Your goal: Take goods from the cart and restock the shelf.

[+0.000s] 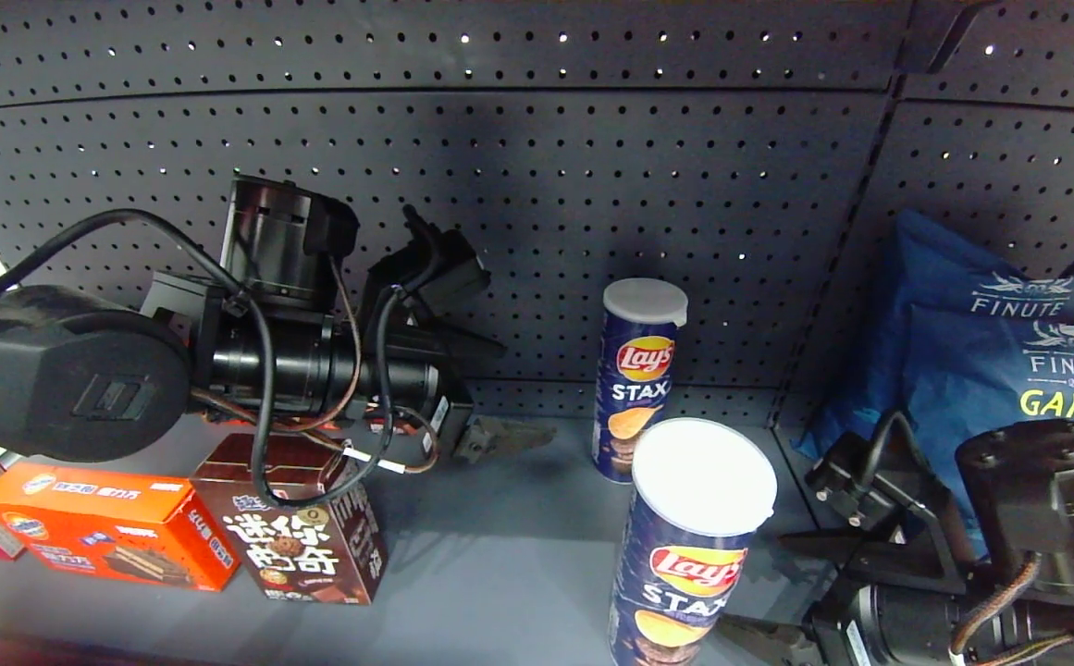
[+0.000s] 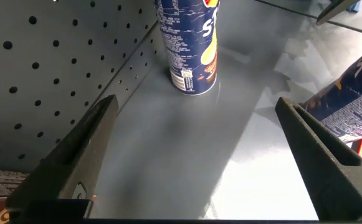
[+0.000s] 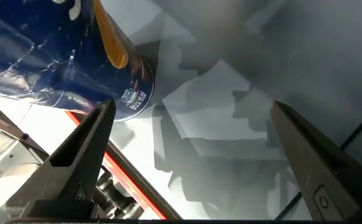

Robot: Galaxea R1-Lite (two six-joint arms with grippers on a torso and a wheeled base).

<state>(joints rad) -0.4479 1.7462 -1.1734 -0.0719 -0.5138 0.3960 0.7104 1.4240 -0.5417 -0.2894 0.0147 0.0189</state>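
Two dark blue chip cans with white lids stand on the grey shelf (image 1: pixel 499 555). The back can (image 1: pixel 638 379) (image 2: pixel 190 43) is near the pegboard. The front can (image 1: pixel 694 546) (image 3: pixel 62 50) is close to the shelf's front edge. My left gripper (image 1: pixel 523 390) (image 2: pixel 196 106) hangs open above the shelf, left of the back can, with nothing between its fingers. My right gripper (image 1: pixel 763 587) (image 3: pixel 193 109) is open just right of the front can, which stands outside its fingers (image 3: pixel 84 155).
An orange box (image 1: pixel 111 527) and a brown cookie box (image 1: pixel 305 536) lie under my left arm. Blue snack bags (image 1: pixel 990 333) lean at the right, behind my right arm. The black pegboard wall (image 1: pixel 537 185) closes the back. The shelf's red front edge (image 3: pixel 124 180) runs below the front can.
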